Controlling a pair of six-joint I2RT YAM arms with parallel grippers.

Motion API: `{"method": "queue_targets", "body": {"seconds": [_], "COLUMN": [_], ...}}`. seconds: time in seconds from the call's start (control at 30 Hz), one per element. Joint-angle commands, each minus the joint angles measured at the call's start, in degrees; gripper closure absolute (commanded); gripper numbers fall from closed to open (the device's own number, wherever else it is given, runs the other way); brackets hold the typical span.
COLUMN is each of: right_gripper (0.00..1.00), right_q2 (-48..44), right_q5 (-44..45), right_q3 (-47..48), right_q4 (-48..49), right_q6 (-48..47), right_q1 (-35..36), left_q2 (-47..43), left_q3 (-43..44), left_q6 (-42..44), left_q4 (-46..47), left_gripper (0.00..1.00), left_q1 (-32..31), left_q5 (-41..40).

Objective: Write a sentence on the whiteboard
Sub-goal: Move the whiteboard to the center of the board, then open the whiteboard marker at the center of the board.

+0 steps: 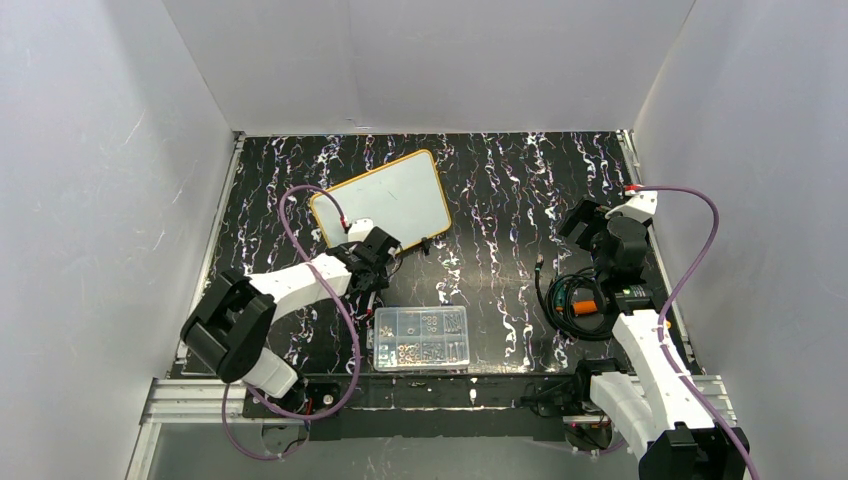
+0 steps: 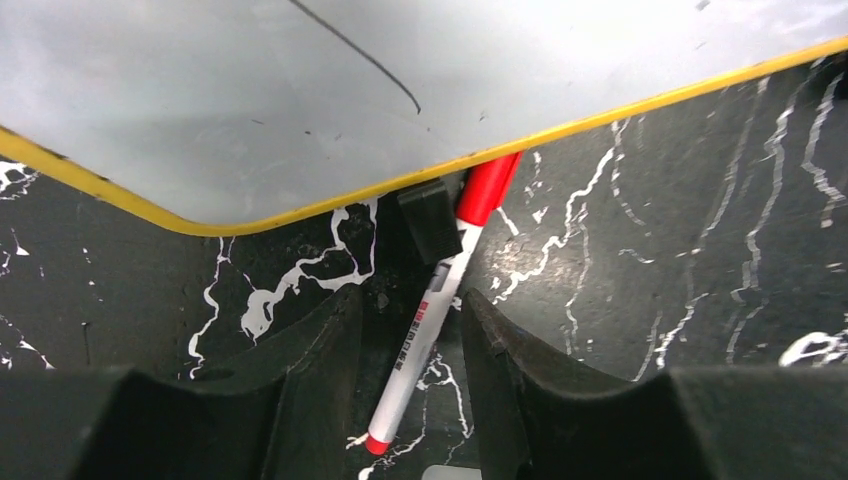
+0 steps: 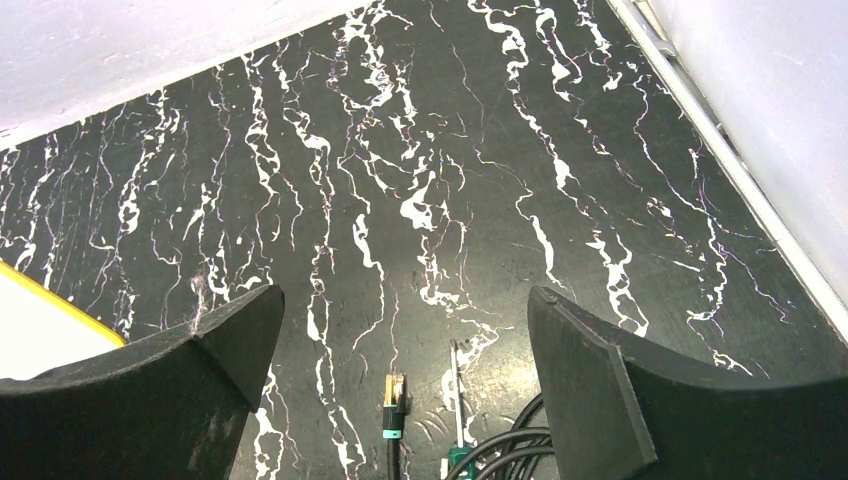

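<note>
The whiteboard (image 1: 380, 197) lies flat at the back left, white with a yellow rim (image 2: 300, 212). The sentence is out of view; the board's face shows only one thin dark stroke (image 2: 360, 55). A white marker (image 2: 425, 330) with a red cap (image 2: 488, 185) lies on the table, its cap end tucked at the board's edge beside a black clip foot (image 2: 430, 220). My left gripper (image 1: 372, 262) (image 2: 410, 300) is low over the marker, its jaws open on either side of the barrel with gaps showing. My right gripper (image 1: 585, 222) (image 3: 402, 300) hovers wide open with nothing between its fingers.
A clear compartment box (image 1: 421, 338) of small parts sits near the front edge, just right of the left arm. Coiled black cables with an orange part (image 1: 580, 300) lie under the right arm. A cable plug (image 3: 393, 400) and a thin tool (image 3: 458, 385) rest below the right gripper.
</note>
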Motion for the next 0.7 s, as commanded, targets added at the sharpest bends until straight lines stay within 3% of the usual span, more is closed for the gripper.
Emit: {"method": "queue_targets", "body": {"seconds": [0.0, 0.13, 0.33, 0.53, 0.67], "right_gripper": [0.0, 0.0, 0.0, 0.0, 0.0], "right_q2": [-0.1, -0.1, 0.3, 0.3, 0.3], "right_q5": [0.3, 0.3, 0.3, 0.5, 0.4], "right_q3": [0.4, 0.4, 0.4, 0.4, 0.3], "right_q4": [2.0, 2.0, 2.1, 2.1, 2.1], "right_q6": [-0.2, -0.2, -0.2, -0.2, -0.2], "right_q1": [-0.1, -0.1, -0.1, -0.2, -0.1], "left_q2": [1.8, 3.9, 5.4, 6.4, 5.1], "left_q3": [-0.5, -0.5, 1.0, 1.9, 2.5], "left_q6": [2.9, 2.9, 5.3, 9.4, 12.4], "left_q4": [-0.8, -1.2, -1.5, -2.2, -2.1], "left_gripper": [0.61, 0.74, 0.79, 0.98, 1.0], "left_q1": [-0.4, -1.1, -2.4, -4.2, -5.2], "left_q5": [1.5, 2.0, 3.3, 4.8, 4.2]}}
